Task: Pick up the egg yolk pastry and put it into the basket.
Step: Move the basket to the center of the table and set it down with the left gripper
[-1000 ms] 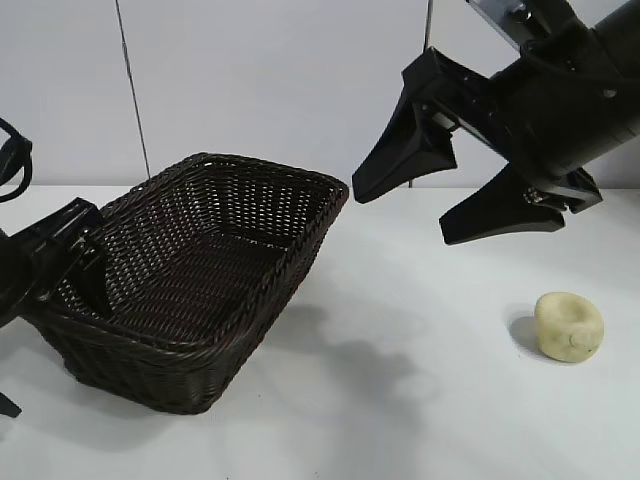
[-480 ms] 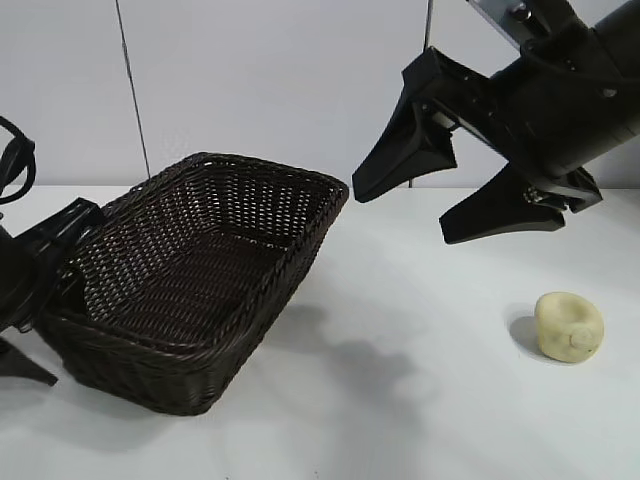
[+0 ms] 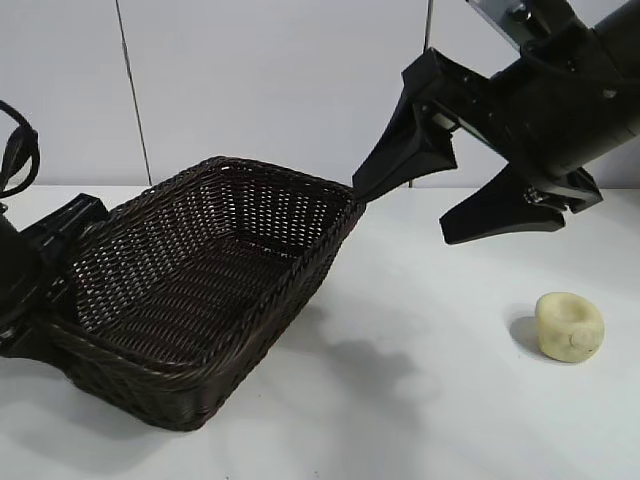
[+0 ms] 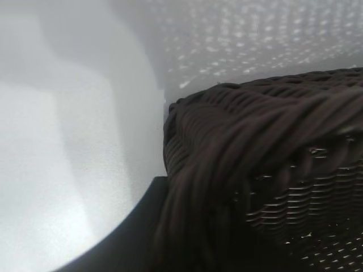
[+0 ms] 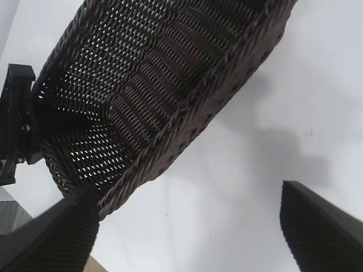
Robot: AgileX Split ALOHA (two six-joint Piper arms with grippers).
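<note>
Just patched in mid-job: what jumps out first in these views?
The big dark wicker basket at the table's left, tipped up at its far end with the left gripper clamped on its near-left rim. Above right hangs the right gripper, fingers spread wide and empty. Below it, the pale egg yolk pastry sits alone on the white table, untouched.

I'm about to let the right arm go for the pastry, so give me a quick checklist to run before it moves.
1. Egg yolk pastry lying free on the table: ok.
2. Right gripper open, hanging above the table, holding nothing: ok.
3. Basket empty inside: ok.
4. Basket flat on the table: not ok, its far end is tipped up.
5. Left gripper clamped on the basket's near rim: ok.
6. Pastry in right wrist view: not ok.
</note>
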